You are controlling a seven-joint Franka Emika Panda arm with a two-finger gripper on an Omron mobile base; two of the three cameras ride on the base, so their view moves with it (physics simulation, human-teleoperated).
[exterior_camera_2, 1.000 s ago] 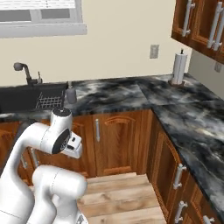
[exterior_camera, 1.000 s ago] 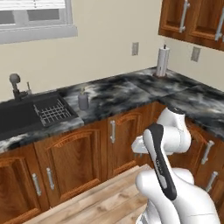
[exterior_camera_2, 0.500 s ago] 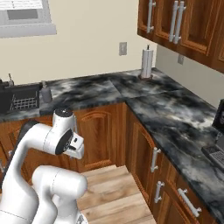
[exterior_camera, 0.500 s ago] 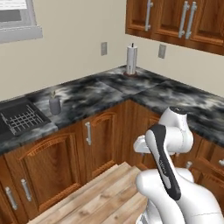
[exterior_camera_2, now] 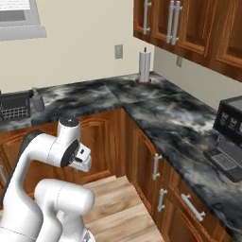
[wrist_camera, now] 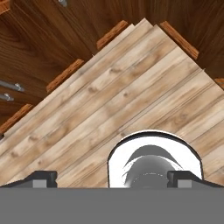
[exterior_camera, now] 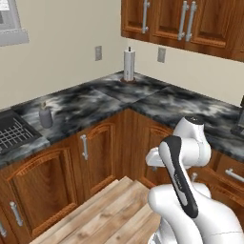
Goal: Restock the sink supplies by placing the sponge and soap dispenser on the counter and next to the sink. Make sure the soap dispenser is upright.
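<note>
Gripper [wrist_camera: 112, 178] fingers stood wide apart with nothing between them, pointing down at the plank floor [wrist_camera: 131, 92] in the hand view, while the arm sat folded close over its base in front of the corner cabinets.

The soap dispenser [exterior_camera: 45, 116] stood upright on the counter [exterior_camera: 95, 102], just beside the sink [exterior_camera: 14, 133] at the left edge of the left base view; it showed again in the right base view [exterior_camera_2: 37, 100], next to the wire grid. The sponge was nowhere to be made out.

Judging from this, the step in hand was searching for the sponge. Doing it well likely meant keeping the arm tucked while the base turned, so the elbow cleared the cabinet doors, and keeping the fingers spread for a flat block.

The counter was a black slab veined with grey and white, glossy-looking, over brown wooden doors with slim metal handles. The dispenser was a small grey cylinder with a thin nozzle. A taller white paper-towel roll [exterior_camera: 129, 64] stood in the far corner.
</note>
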